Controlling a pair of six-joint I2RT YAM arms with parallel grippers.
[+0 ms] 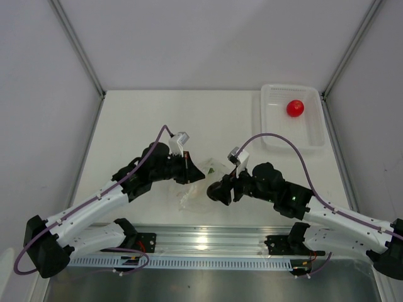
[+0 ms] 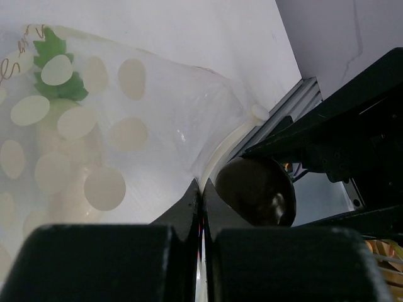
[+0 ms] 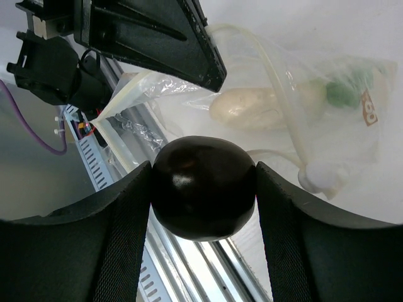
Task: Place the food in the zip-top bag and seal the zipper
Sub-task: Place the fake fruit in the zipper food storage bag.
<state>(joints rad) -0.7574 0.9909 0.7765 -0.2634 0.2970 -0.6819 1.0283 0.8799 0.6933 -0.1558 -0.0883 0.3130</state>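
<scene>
The clear zip-top bag (image 1: 200, 182) lies at the table's near middle. My left gripper (image 1: 196, 173) is shut on the bag's edge (image 2: 203, 182) and lifts it. The white radish with green leaves (image 2: 53, 135) lies inside the bag; it also shows in the right wrist view (image 3: 252, 108). My right gripper (image 1: 214, 190) is shut on the dark purplish-black ball (image 3: 203, 187), held just beside the bag's mouth; the ball also shows in the left wrist view (image 2: 255, 192). The red tomato (image 1: 295, 108) sits in the white basket (image 1: 274, 135). The zipper strip (image 3: 277, 75) is faint.
The white ribbed basket stands at the back right of the table. A metal rail (image 1: 201, 242) runs along the near edge between the arm bases. Grey enclosure walls rise on the left, right and back.
</scene>
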